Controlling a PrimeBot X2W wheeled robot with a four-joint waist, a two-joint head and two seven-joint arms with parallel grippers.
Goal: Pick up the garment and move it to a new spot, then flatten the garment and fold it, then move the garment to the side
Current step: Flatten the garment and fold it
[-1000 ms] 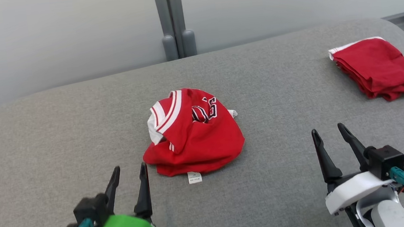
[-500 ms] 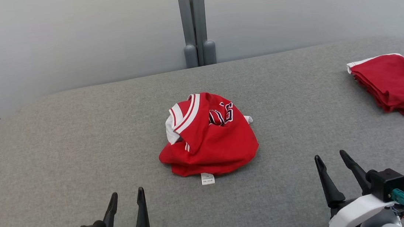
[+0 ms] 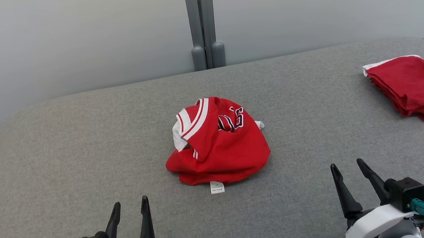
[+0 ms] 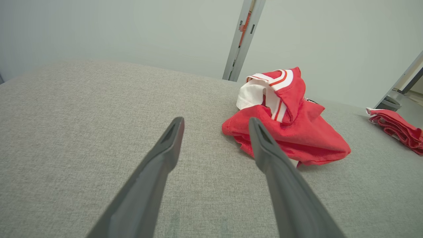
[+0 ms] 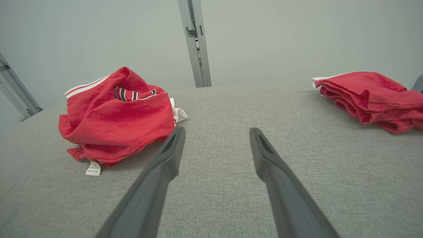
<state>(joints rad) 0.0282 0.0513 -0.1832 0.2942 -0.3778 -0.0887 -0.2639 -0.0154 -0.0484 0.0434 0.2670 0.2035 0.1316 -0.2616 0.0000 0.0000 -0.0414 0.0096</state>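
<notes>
Item: garment (image 3: 216, 142), red, crumpled mid-surface (image 3: 82, 147), untouched | left claw (image 3: 130, 201): I have it released, empty, short of the heap | right claw (image 3: 346, 163): released, empty, apparently staged for pickup | folded red pile (image 3: 413, 86): far right, well apart.

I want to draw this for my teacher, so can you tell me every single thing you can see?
crumpled garment: one, red with white trim, middle of the table
care label: one, white, at the garment's near edge
folded cloth pile: one, red, far right of the table
table: one, grey fabric, under everything
post: one, grey, behind the table
wall: one, pale, at the back
left gripper: one, dark fingers, near left, open
right gripper: one, dark fingers, near right, open
</notes>
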